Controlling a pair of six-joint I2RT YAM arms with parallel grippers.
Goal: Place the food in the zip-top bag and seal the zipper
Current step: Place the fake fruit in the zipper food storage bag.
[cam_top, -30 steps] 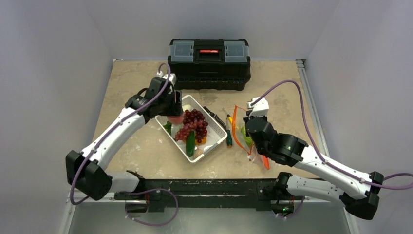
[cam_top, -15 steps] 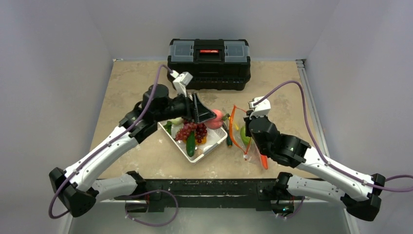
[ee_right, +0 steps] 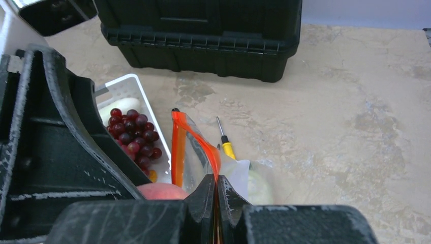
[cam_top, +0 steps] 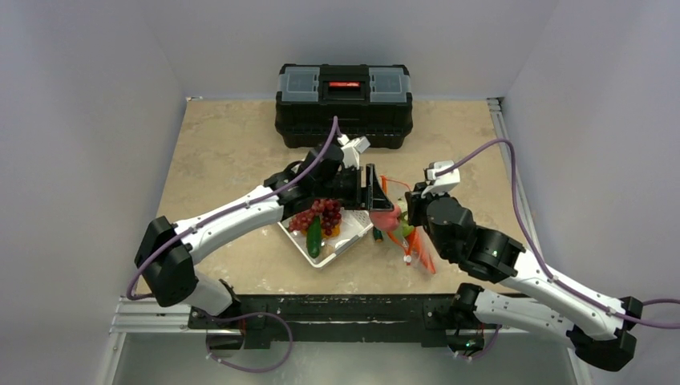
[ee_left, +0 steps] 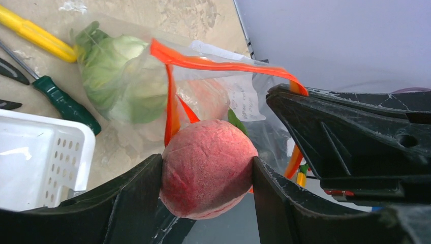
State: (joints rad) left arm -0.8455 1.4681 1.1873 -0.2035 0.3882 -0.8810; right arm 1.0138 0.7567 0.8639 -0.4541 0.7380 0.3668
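Observation:
My left gripper (ee_left: 207,168) is shut on the pink round piece (ee_left: 206,173) and holds it at the open mouth of the clear zip-top bag (ee_left: 239,99); from above the piece (cam_top: 388,218) shows just right of the basket. The orange-red zipper (ee_left: 223,63) arcs over the piece. The pale green cabbage (ee_left: 119,76) lies inside the bag. My right gripper (ee_right: 216,185) is shut on the zipper strip (ee_right: 195,137) and holds the mouth up. Dark red grapes (cam_top: 319,212) and the green cucumber (cam_top: 313,237) lie in the white basket (cam_top: 353,234).
A black toolbox (cam_top: 343,95) stands at the back. A yellow-handled screwdriver (ee_left: 35,33) and a green-handled one (ee_left: 63,104) lie between the basket and the bag. The two arms are close together over the bag.
My left gripper has carried the pink piece from the basket rightward to the bag's mouth. My right gripper has kept hold of the zipper and shifted a little.

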